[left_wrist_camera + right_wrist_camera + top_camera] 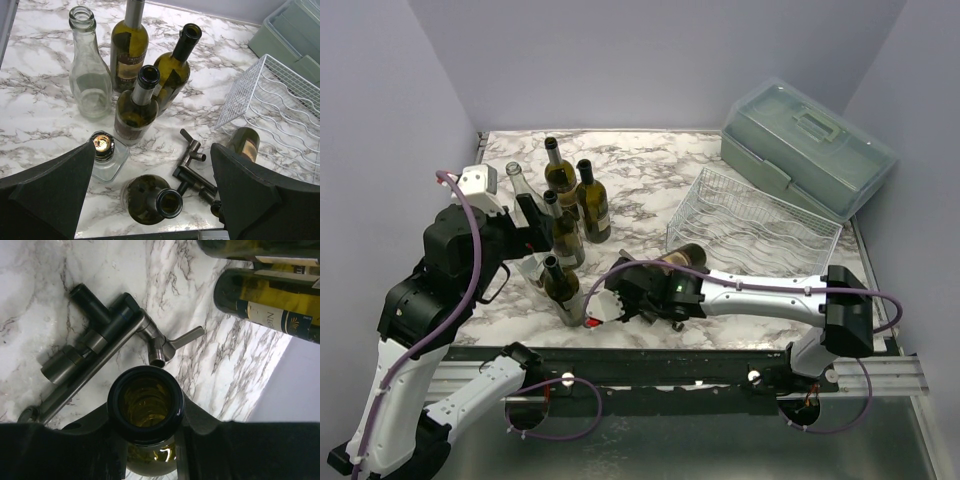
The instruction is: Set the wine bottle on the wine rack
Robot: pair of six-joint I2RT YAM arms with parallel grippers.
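Past the grasping, as it seems; not yet at the carrying or the placing. Holds with the right pincer (147, 437), clenched tight, the dark green glass wine bottle (145, 402) by the neck, just under the open mouth. Has it above the white grey-veined marble bench (650, 190), just beside a grey metal tap-like fitting (107, 335), somewhere between the group of standing glass bottles (592, 205) and the rectangular silver wire wine rack (760, 235), so not on the rack. Cannot tell about the base of the bottle: resting on the bench or lifted. Shows in the top view no bottle in the wavy cradles of the rack. Hangs with the left pincer (155, 155) above the standing bottles, spread wide, grasping nothing. Judged from all this: only a first part done, perhaps one third of the way. Left to do: lifting clear of the fitting, bringing over to the right toward the rack, laying down on the side into one cradle, then releasing. Probably needing some care at the low mesh side of the rack and near the other bottles
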